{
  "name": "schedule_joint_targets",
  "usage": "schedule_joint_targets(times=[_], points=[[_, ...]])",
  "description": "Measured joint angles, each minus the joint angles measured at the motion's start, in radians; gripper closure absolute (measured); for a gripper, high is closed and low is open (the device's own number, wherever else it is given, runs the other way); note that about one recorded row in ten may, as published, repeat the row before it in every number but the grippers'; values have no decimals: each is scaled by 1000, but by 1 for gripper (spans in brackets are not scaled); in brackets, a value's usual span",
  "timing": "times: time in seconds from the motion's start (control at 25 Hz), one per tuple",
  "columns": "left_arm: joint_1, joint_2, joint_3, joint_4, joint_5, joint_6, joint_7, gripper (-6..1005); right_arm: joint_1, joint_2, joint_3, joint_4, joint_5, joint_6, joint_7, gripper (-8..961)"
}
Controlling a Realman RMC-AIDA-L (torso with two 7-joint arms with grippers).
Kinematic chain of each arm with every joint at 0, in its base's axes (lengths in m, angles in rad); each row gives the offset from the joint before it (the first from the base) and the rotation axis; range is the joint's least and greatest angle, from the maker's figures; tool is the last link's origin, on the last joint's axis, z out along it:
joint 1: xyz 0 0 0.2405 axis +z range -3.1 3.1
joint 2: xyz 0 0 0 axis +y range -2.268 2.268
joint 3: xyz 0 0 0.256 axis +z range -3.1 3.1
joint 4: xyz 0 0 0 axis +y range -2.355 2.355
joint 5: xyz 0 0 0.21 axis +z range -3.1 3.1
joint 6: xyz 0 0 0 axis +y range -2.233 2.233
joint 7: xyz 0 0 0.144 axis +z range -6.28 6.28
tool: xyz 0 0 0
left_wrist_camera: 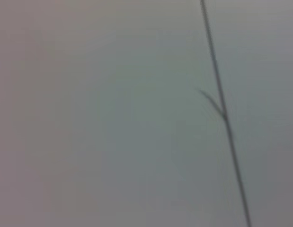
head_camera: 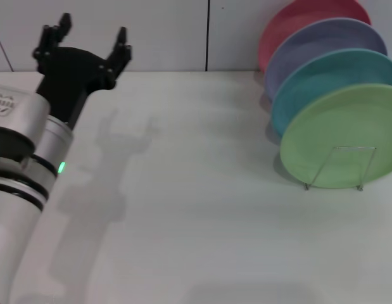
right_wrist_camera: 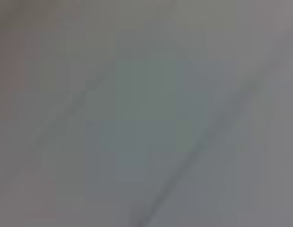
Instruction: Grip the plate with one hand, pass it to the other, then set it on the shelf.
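The light-green plate (head_camera: pixel 344 133) stands on edge at the front of the wire shelf (head_camera: pixel 341 170) at the right of the white table, in the head view. My left gripper (head_camera: pixel 88 38), black with a silver arm and a green light, is raised at the far left by the back wall. Its fingers are spread open and hold nothing. It is far from the plate. My right gripper does not show in any view. Both wrist views show only blurred grey surface.
Behind the green plate in the shelf stand a sky-blue plate (head_camera: pixel 335 69), a lavender plate (head_camera: pixel 322 41) and a red plate (head_camera: pixel 303 19). The white table (head_camera: pixel 183 209) stretches across the middle. A panelled wall (head_camera: pixel 183 31) runs along the back.
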Motion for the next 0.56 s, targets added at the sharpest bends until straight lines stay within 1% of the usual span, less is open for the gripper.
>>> schedule_joint_targets(times=[0.04, 0.08, 0.16, 0.2, 0.24, 0.28, 0.36, 0.4, 0.44, 0.56], points=[[0, 0, 0, 0, 0, 0, 0, 140, 0, 0, 0, 0, 0, 0, 0, 259], [8, 0, -8, 15, 0, 31, 0, 140, -19, 0, 30, 86, 86, 4, -18, 259], [13, 0, -11, 34, -1, 68, 0, 140, -49, -3, 94, 325, 296, -11, -97, 258], [16, 0, -11, 52, -1, 101, -1, 140, -58, -4, 120, 439, 376, -24, -142, 258], [16, 0, -11, 52, -1, 101, -1, 140, -62, -7, 144, 544, 447, -42, -196, 258], [18, 0, -6, 111, -1, 196, -2, 140, -65, -9, 176, 686, 523, -66, -263, 258], [14, -2, -2, 160, -1, 256, -12, 140, -68, -10, 245, 871, 592, -109, -353, 258], [3, -4, -4, 227, -1, 319, -63, 140, -69, -9, 322, 1001, 637, -131, -387, 258], [3, -4, -4, 227, -1, 319, -63, 140, -69, -9, 322, 1001, 637, -131, -387, 258], [-24, -2, -20, 357, 0, 409, -192, 140, -75, -9, 421, 1154, 685, -150, -407, 258]])
